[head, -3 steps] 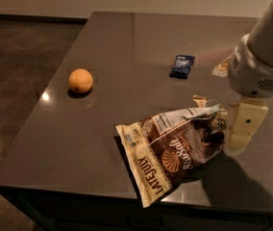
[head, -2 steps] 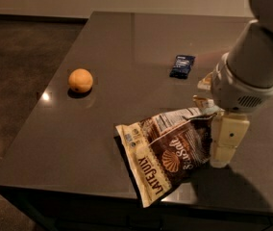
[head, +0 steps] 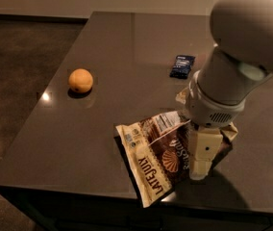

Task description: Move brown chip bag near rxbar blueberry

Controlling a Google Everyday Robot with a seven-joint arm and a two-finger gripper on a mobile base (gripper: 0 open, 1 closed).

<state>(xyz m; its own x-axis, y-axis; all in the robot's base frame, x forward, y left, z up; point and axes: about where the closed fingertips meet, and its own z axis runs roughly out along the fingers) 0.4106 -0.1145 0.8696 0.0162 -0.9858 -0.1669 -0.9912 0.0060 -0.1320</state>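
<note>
The brown chip bag (head: 158,160) lies crumpled near the front edge of the dark table (head: 127,42), its "LATE JULY" lettering facing the front. My gripper (head: 201,153) points down onto the bag's right part, and the big white arm above hides the bag's right side. The rxbar blueberry (head: 182,65), a small dark blue wrapper, lies flat farther back, well apart from the bag.
A round orange fruit (head: 80,80) sits on the table's left side. The table's front edge runs just below the bag, and its left edge drops to a dark floor (head: 16,81).
My arm has swung left and down, so the gripper now sits lower on the bag's right part. The bag, the bar and the fruit stay where they were.
</note>
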